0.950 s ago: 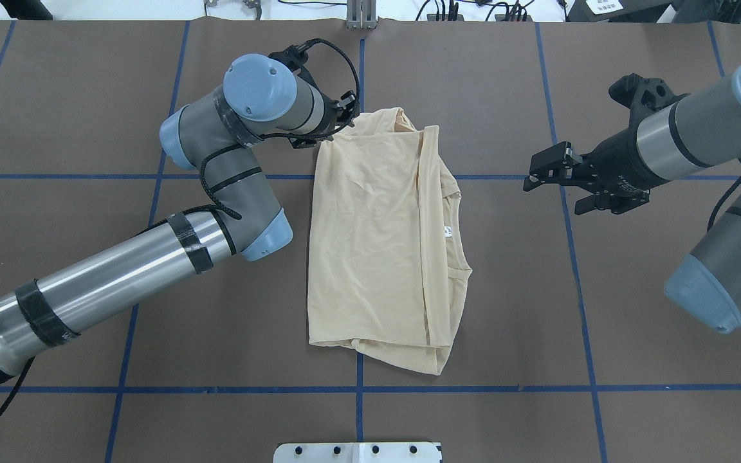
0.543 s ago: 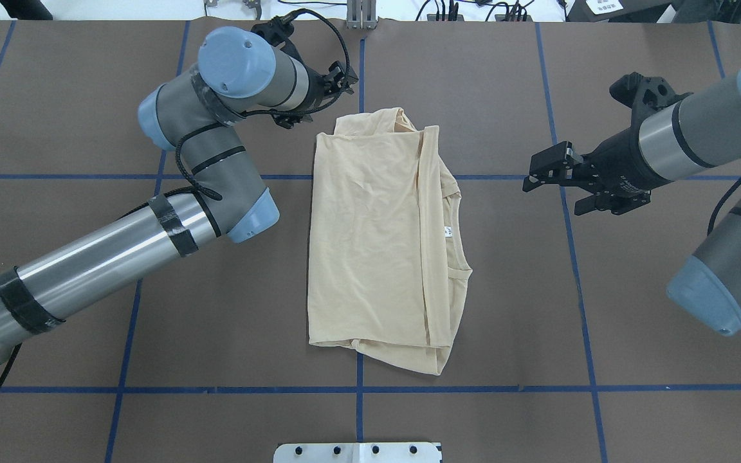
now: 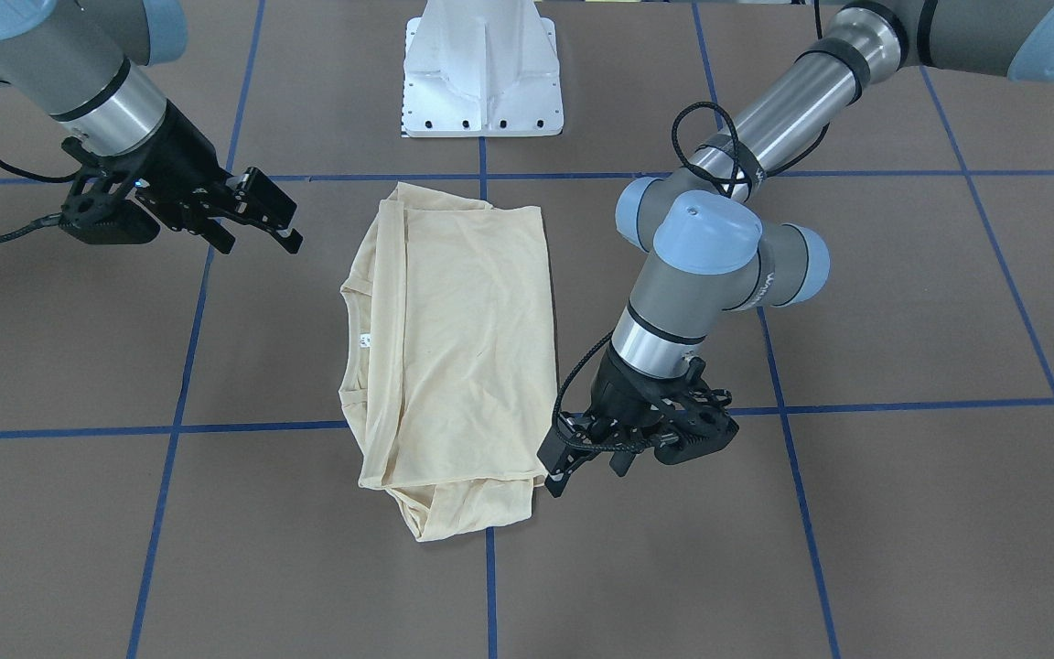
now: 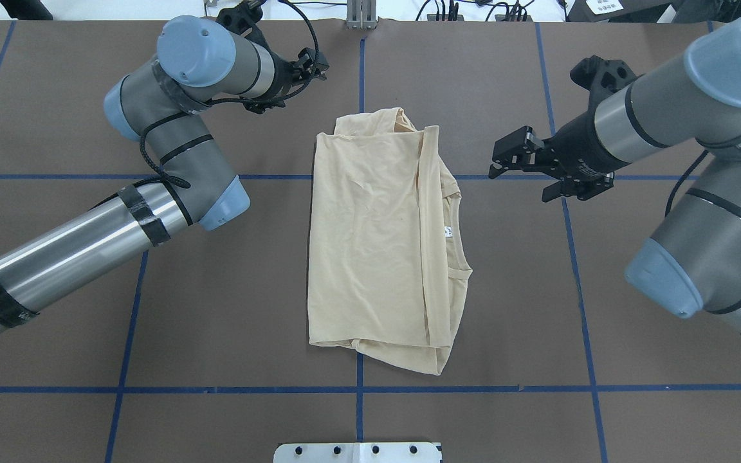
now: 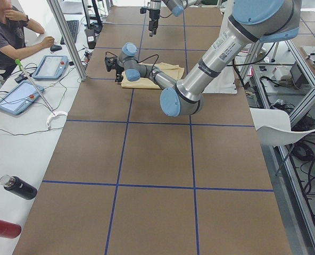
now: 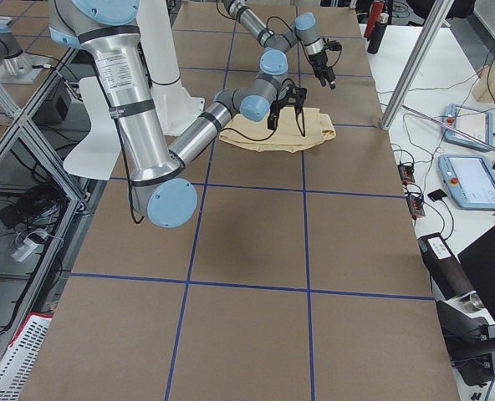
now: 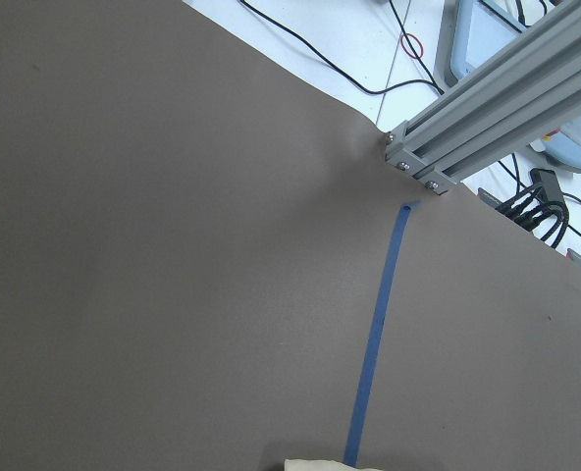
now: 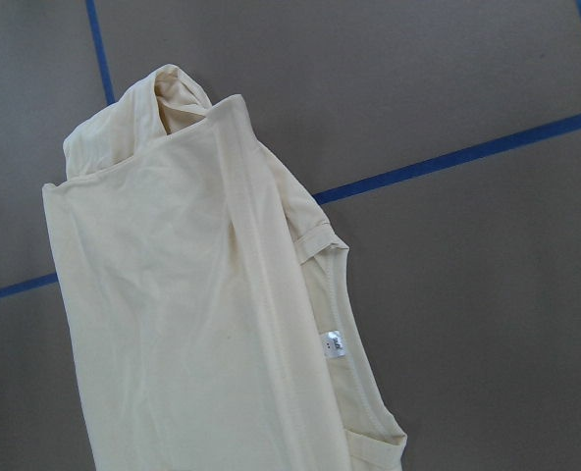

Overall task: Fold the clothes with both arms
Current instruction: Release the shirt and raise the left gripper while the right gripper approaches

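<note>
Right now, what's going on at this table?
The cream shirt lies folded into a narrow stack in the middle of the table, with its neck label showing. Neither arm holds it. The left gripper hangs open near its far left corner without touching it. The right gripper hovers open, apart on the other side.

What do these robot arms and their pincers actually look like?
Both the left arm and right arm are jointed tubes, grey and shiny silver, with light-blue round caps. Black tape bands and a looping black cable run along the left one. The left gripper and right gripper are black, with two fingers.
</note>
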`<action>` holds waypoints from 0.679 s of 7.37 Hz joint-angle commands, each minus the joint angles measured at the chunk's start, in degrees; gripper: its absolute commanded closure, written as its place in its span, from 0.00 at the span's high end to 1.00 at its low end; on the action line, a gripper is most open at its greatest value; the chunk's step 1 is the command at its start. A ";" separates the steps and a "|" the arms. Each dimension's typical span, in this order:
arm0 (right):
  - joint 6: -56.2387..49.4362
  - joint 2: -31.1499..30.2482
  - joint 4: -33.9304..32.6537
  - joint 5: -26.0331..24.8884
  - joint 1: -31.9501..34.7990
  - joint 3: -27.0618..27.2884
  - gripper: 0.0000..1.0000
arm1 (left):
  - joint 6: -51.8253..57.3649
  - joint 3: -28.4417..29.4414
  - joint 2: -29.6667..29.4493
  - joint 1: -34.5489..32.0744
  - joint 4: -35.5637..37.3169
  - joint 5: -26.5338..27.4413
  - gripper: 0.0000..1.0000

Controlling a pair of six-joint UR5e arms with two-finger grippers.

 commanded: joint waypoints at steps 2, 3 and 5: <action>-3.62 5.36 -4.80 -7.59 -6.36 -1.21 1.00 | 0.20 -12.26 10.06 -0.04 3.71 -0.17 1.00; -3.63 5.80 -4.80 -12.76 -10.73 -1.12 1.00 | 0.21 -17.35 11.65 -0.03 9.31 -1.13 1.00; -5.02 6.06 -5.76 -19.72 -18.57 -1.30 1.00 | 0.21 -25.11 13.51 -0.03 16.98 -2.90 1.00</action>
